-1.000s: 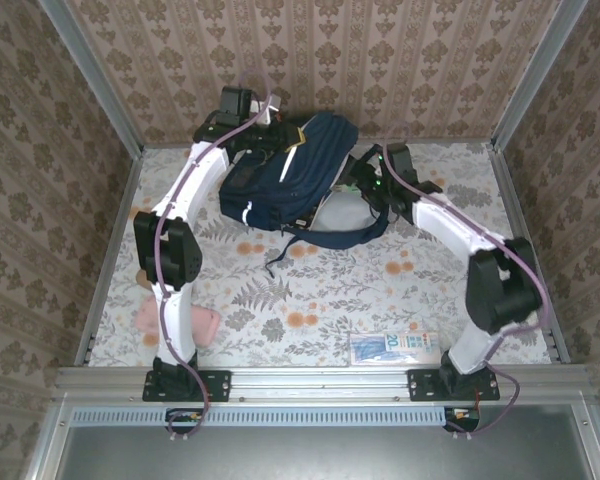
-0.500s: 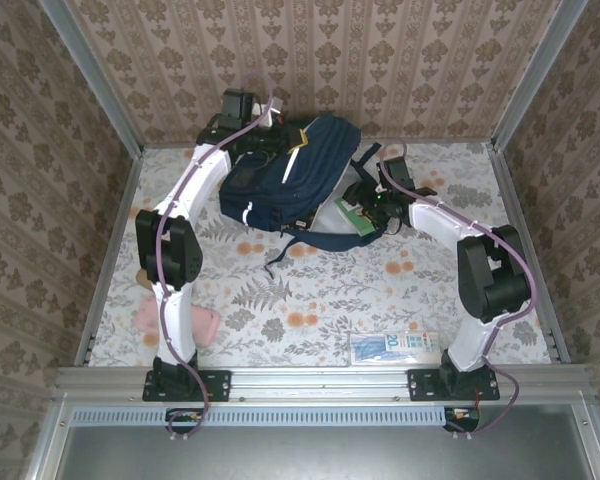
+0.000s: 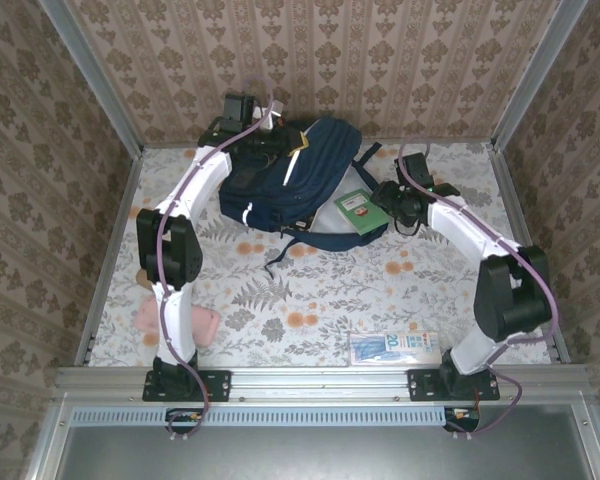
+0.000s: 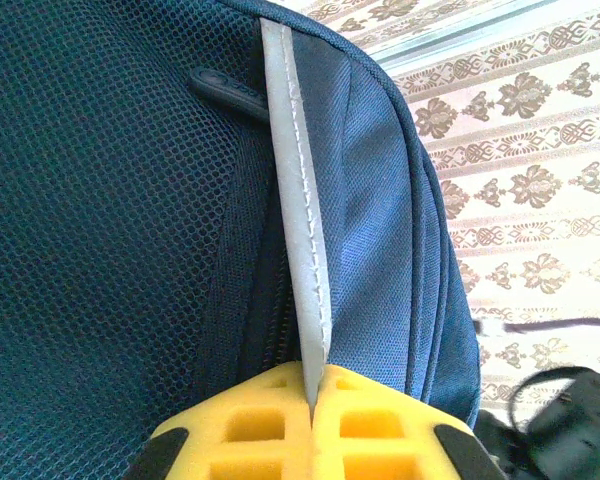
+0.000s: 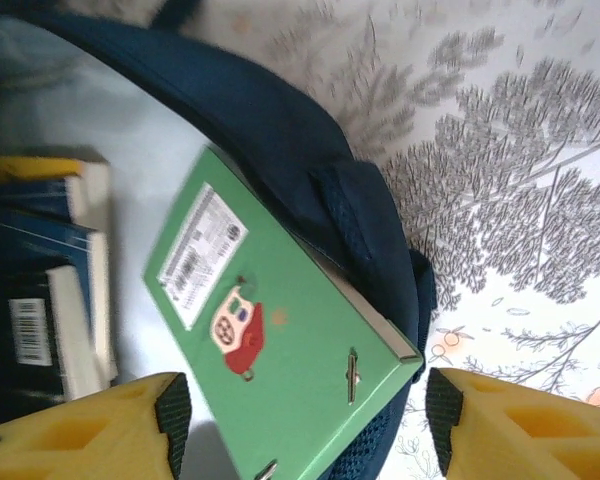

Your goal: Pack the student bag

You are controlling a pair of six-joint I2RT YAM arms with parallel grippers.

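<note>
The student bag point(image 3: 300, 170), navy with pale stripes, lies at the back of the table. My left gripper point(image 3: 268, 135) is at its far top edge, shut on a grey-white reflective stripe point(image 4: 295, 200) that runs up from between the yellow fingers of the left gripper point(image 4: 310, 385). A green book point(image 3: 355, 208) with a barcode label and a red sticker rests on the bag's pale lower side and a dark strap point(image 5: 280, 130). My right gripper point(image 3: 383, 195) is just right of it. In the wrist view the right gripper point(image 5: 305, 410) stands open, its pads on either side of the green book point(image 5: 280, 340) without touching it.
Several blue books point(image 5: 40, 290) lie stacked inside the bag's opening, left of the green one. A pink object point(image 3: 180, 322) sits near the left arm's base and a blue-white packet point(image 3: 392, 347) near the right base. Patterned walls and metal posts enclose the table point(image 3: 310, 290).
My right arm drew back to the right from the bag, and the green book now lies uncovered on its lower side. The right jaws narrowed somewhat. The left gripper kept its hold.
</note>
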